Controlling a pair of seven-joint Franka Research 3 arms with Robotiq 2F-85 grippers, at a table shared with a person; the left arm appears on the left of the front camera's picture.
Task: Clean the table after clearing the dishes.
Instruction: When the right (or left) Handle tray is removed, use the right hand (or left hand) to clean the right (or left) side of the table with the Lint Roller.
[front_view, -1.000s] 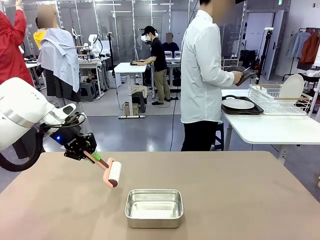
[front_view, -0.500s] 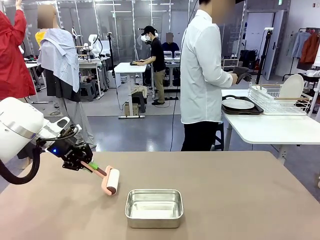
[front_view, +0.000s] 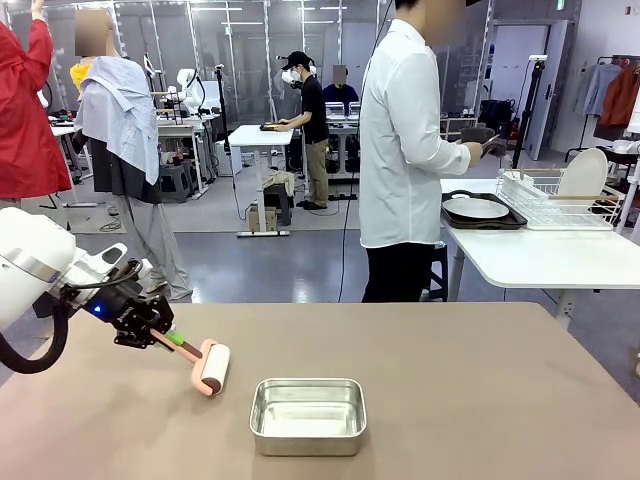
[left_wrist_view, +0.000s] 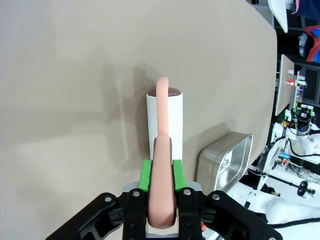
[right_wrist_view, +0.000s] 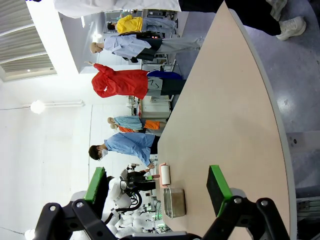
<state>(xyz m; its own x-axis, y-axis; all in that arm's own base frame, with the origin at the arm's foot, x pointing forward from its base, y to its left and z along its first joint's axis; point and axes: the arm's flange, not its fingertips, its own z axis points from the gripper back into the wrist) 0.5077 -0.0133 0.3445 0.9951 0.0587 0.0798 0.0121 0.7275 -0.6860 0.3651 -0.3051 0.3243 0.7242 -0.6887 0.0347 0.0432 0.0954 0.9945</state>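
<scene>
Taupe-brown tabletop (front_view: 480, 400) spreads wide, with a steel pan (front_view: 307, 416) near its front middle. Behind it a person in a white shirt (front_view: 400, 150) stands turned toward a white side table, where a plate on a dark tray (front_view: 478, 211) sits beside a wire rack. The left claw (front_view: 160, 336) is clamped on the pink handle of a lint roller (front_view: 211, 368), its white roll on the tabletop left of the pan. The right claw (right_wrist_view: 157, 187) gapes wide, holding nothing.

No text, label, brand, number or sign could be read anywhere; whatever print stood in the background was too small and blurred to make out.
</scene>
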